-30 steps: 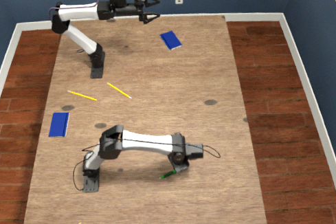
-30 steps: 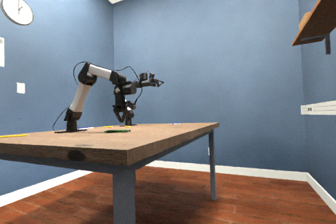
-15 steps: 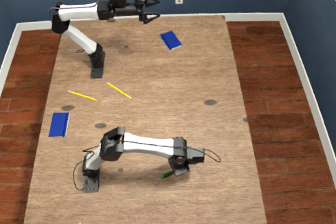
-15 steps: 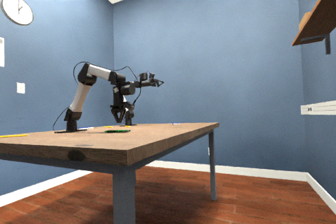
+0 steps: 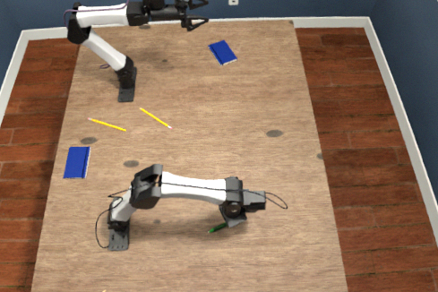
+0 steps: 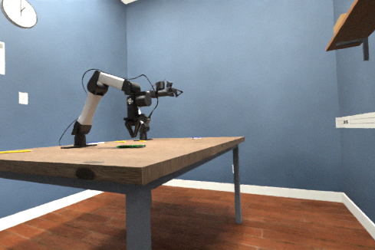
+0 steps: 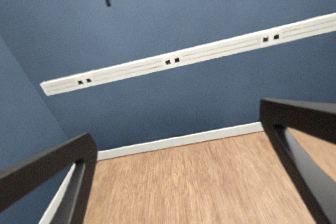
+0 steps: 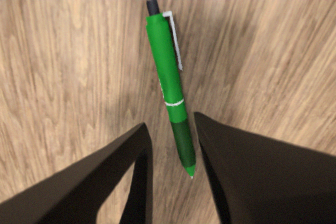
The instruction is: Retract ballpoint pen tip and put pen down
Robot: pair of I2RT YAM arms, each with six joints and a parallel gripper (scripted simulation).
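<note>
green ballpoint pen point(image 5: 217, 227) point(image 6: 131, 146) point(image 8: 167, 67) lies flat on the desk point(image 5: 201, 148) point(image 6: 195, 155) point(image 7: 180, 190) point(image 8: 65, 75), under the right claw point(image 6: 133, 136) point(image 8: 171, 127). right claw points down, fingers parted by a narrow gap, holding nothing. in the right wrist view the pen runs lengthwise through that gap, dark grip section point(image 8: 183, 142) between the two fingers as seen from above. exterior view has the fingertips above the desk. black push button point(image 8: 152, 7) at the far end, silver clip point(image 8: 175, 42) along one side, white ring point(image 8: 174, 103) mid-barrel. small point point(image 8: 192, 177) shows past the green cone, so tip is out. in the top view the right wrist hides part of the pen and the right claw's fingers.

left claw point(image 5: 207, 11) point(image 6: 179, 92) point(image 7: 177, 122) is wide, empty, held out level well apart from the pen. two yellow pencils point(image 5: 107, 124) point(image 5: 156, 118) lie between the arm bases. one blue notebook point(image 5: 77, 162) is near them, another blue notebook point(image 5: 222, 52) near the left claw's end of the desk.
</note>
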